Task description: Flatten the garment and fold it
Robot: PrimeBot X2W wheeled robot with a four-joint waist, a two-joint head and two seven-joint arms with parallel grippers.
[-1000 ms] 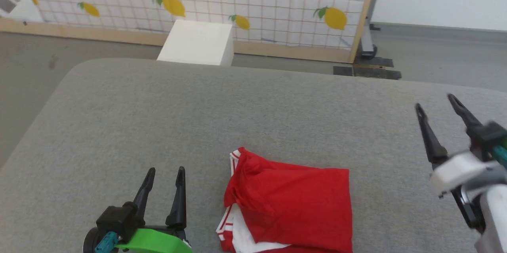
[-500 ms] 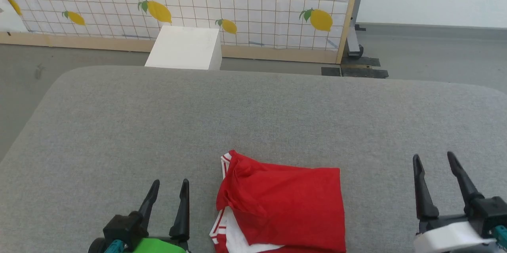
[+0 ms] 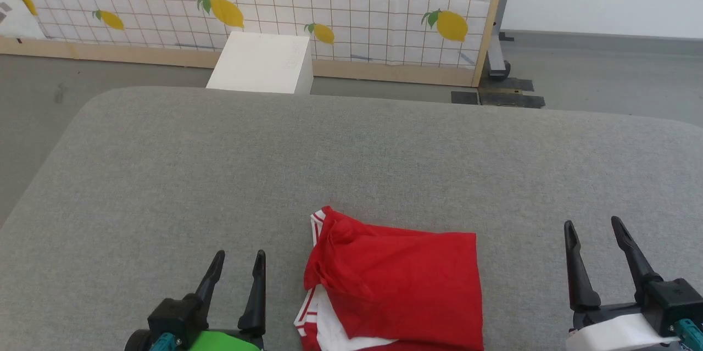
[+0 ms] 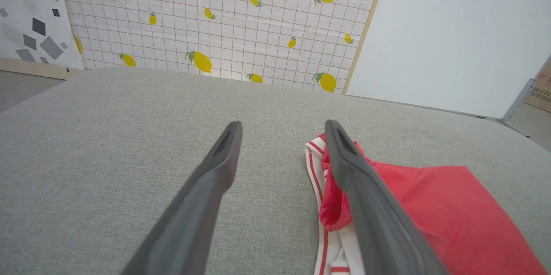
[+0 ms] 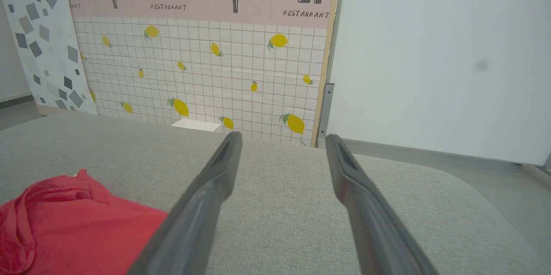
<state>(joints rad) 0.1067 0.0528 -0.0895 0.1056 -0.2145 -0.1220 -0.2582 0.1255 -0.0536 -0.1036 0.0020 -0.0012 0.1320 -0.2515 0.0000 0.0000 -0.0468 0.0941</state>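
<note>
Red soft-fabric shirt looks folded on grey padded worktop; left gripper, right gripper fingers parted, empty; next: right gripper reaches for shirt's right edge.

Left gripper low at lower left, fingers parted, right gripper likewise parted, holding nothing

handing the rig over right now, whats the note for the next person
Left tool: open, empty, just left of the garment, not touching it.
Right tool: open, empty, well off to the garment's right.
Garment: lies on the grey padded surface near the front edge, between the tools.
Done: it looks folded into a compact red rectangle.
Left: a white sleeve with striped trim pokes out at the left edge and the top left corner is bunched. Probably only tidying remains, if anything.
</note>
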